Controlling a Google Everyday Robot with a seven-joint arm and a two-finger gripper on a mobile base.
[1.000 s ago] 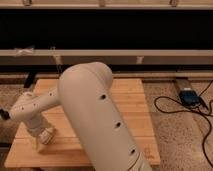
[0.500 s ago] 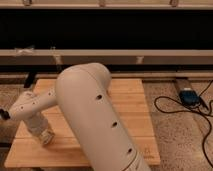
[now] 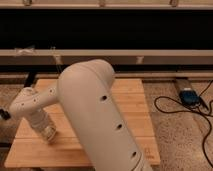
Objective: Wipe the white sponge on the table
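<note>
The gripper (image 3: 47, 131) has moved a little over the table (image 3: 132, 102), and you seem to be closing it on the white sponge (image 3: 51, 136) (its grip cannot be told).

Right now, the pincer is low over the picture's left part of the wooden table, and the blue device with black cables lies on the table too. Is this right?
Not quite. The blue device lies on the floor beside the wooden table, not on it, with its black cables; the camera view shows this. The pincer is indeed low over the table's picture-left part.
</note>
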